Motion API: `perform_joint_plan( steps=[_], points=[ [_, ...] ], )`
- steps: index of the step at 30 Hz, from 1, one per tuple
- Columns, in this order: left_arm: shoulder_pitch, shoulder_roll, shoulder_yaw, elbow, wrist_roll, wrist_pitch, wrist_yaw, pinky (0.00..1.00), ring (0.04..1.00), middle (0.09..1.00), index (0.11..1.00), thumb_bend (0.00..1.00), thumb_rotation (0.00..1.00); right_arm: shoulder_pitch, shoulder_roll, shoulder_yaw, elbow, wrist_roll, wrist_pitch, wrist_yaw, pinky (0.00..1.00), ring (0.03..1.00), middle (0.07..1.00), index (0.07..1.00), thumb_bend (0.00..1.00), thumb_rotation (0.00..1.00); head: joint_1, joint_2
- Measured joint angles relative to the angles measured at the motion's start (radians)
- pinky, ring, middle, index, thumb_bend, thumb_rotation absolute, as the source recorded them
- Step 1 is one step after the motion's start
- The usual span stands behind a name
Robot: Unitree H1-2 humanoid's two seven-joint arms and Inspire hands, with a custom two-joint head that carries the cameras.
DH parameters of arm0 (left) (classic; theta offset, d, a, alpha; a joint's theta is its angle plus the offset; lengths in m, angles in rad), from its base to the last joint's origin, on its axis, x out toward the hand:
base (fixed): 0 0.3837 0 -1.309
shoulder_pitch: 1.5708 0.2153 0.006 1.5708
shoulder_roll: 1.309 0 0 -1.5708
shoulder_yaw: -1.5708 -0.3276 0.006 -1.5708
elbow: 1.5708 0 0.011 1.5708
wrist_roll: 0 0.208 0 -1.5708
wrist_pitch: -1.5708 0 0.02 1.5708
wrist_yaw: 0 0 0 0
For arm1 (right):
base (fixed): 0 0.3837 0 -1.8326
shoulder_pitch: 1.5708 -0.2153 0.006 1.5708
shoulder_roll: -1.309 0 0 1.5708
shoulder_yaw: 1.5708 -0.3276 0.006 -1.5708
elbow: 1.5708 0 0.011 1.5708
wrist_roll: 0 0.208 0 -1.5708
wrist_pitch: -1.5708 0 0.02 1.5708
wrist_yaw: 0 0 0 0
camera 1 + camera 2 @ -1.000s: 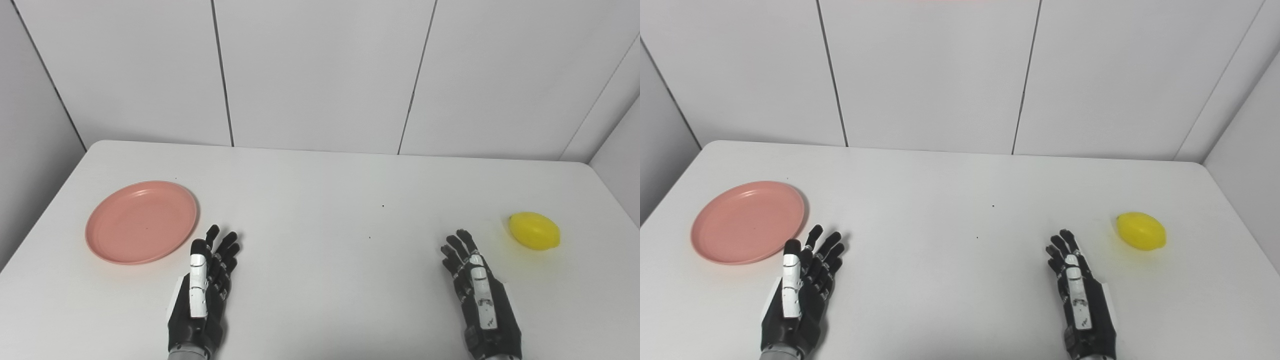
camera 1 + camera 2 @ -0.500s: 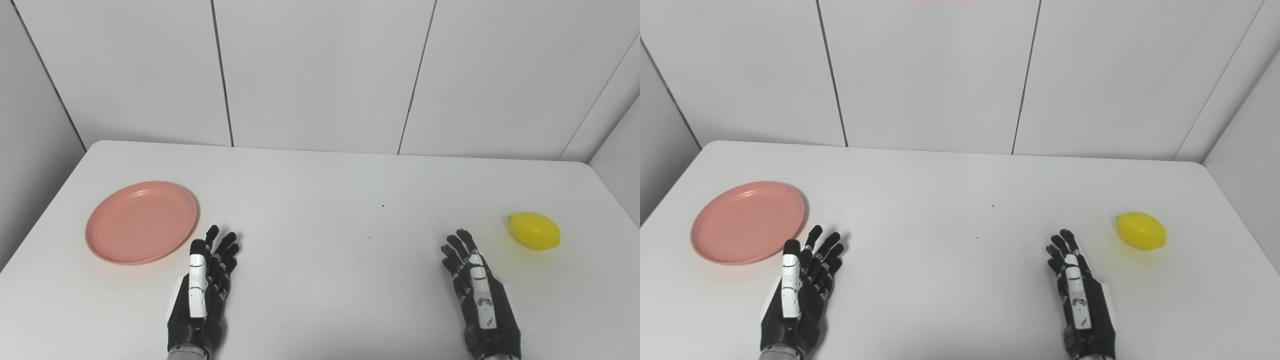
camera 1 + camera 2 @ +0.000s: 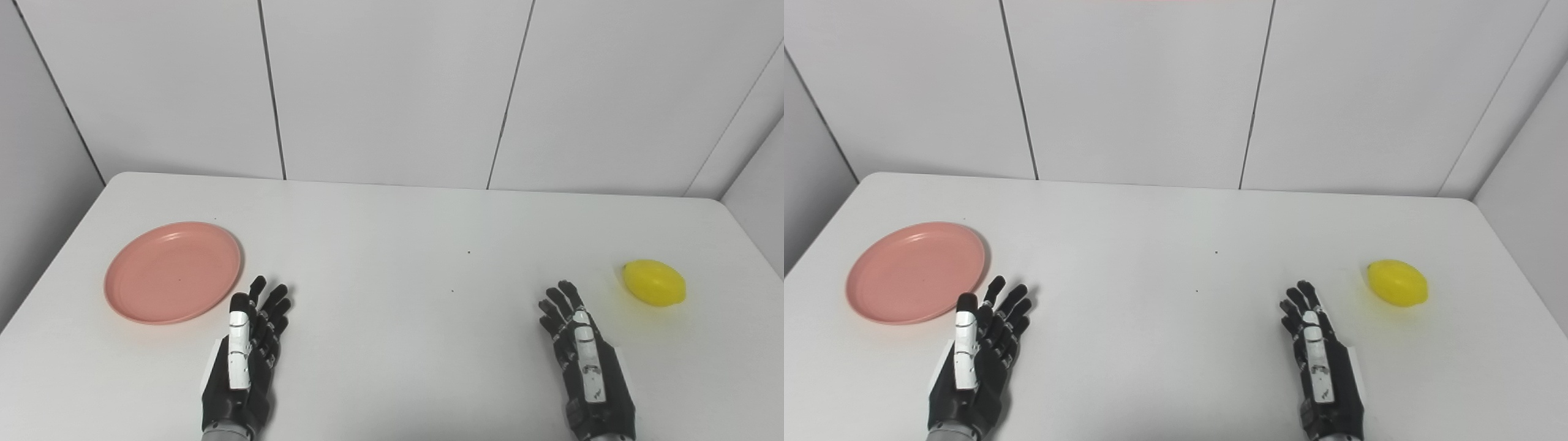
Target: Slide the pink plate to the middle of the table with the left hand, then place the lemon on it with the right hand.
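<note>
In the left eye view, the pink plate (image 3: pixel 173 272) is lying on the table's (image 3: pixel 392 220) left side, and the left hand (image 3: pixel 245 361) is held up just beside it with fingers spread, probably not touching.

In the right eye view, the right hand (image 3: pixel 1320 367) is also spread and empty, near the lemon (image 3: pixel 1397 283).

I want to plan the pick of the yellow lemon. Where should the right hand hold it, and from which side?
Probably across the middle of the smooth yellow lemon, from above: it lies on its side on the white table, pointed ends running left-right, its middle widest. The open right hand sits near-left of it.
</note>
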Motion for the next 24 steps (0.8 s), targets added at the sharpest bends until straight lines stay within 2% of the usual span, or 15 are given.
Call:
perform_joint_plan(
  steps=[12,19,24],
  points=[
    [-0.001,0.003,0.018,-0.005,-0.004,0.004,-0.012,1.00,0.944,0.930,0.984,0.68,1.00,0.000,0.018,0.009,0.000,-0.023,0.000,-0.017,0.92,0.909,0.912,0.908,0.72,0.84,-0.012,0.002],
    [-0.002,0.003,0.015,0.004,0.000,0.004,-0.012,1.00,0.943,0.928,0.974,0.66,1.00,0.000,0.016,0.008,0.002,-0.016,0.000,-0.016,0.94,0.911,0.915,0.917,0.71,0.84,0.034,-0.029],
    [-0.006,-0.002,0.007,0.023,0.018,-0.012,-0.011,1.00,0.945,0.928,0.967,0.68,1.00,-0.006,-0.004,0.005,0.013,0.003,-0.001,0.007,0.97,0.936,0.943,0.953,0.68,0.89,0.107,-0.060]
  ],
)
